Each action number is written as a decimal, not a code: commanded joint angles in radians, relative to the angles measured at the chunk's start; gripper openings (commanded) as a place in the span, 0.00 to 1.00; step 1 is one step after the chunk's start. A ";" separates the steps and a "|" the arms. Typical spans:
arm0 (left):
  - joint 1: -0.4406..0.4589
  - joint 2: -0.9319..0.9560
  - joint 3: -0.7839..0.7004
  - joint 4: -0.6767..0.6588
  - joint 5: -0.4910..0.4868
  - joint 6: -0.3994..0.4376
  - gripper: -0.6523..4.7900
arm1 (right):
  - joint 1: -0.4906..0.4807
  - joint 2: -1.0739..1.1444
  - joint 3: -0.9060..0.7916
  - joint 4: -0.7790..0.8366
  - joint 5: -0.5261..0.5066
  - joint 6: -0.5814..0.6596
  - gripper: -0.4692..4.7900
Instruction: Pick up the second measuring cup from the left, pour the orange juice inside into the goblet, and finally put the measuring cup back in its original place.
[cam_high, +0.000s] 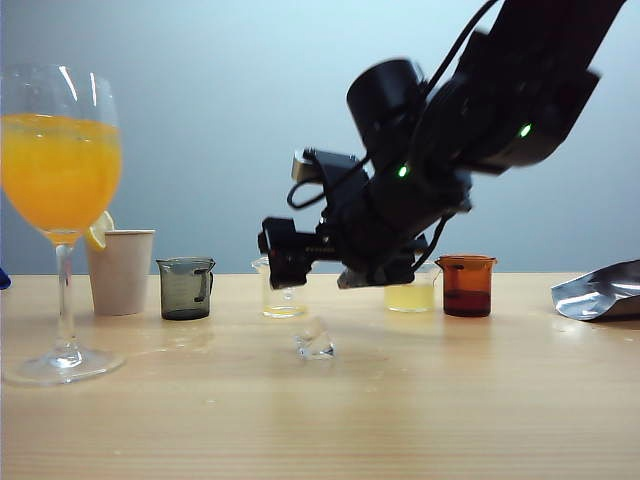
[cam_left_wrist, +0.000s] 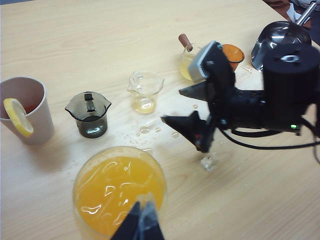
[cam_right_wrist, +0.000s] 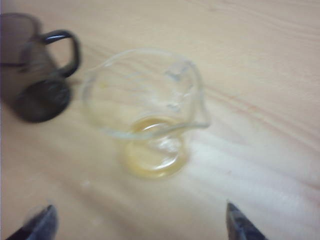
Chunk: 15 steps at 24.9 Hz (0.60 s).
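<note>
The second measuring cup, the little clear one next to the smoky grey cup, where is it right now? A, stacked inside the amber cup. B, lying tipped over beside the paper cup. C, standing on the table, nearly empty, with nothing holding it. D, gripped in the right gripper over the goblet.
C: the second measuring cup stands upright on the table with only an orange film, and the right gripper is open and clear of it.

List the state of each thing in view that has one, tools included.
second measuring cup: upright on table, nearly empty, orange film at bottom, released
goblet: upright, bowl filled with orange juice
smoky cup: upright, near empty
paper cup: upright, lemon slice on rim
right tool: open, above table, holding nothing
left tool: fingertips together over goblet
</note>
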 joint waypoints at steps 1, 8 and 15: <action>0.000 -0.021 0.004 0.007 0.050 -0.004 0.11 | 0.028 -0.151 -0.068 -0.046 -0.047 0.008 0.07; 0.000 -0.151 0.004 0.009 0.046 -0.095 0.11 | 0.063 -0.394 -0.081 -0.290 -0.091 0.010 0.07; 0.001 -0.397 -0.066 0.035 -0.072 -0.142 0.11 | 0.029 -0.828 -0.181 -0.468 -0.092 -0.031 0.08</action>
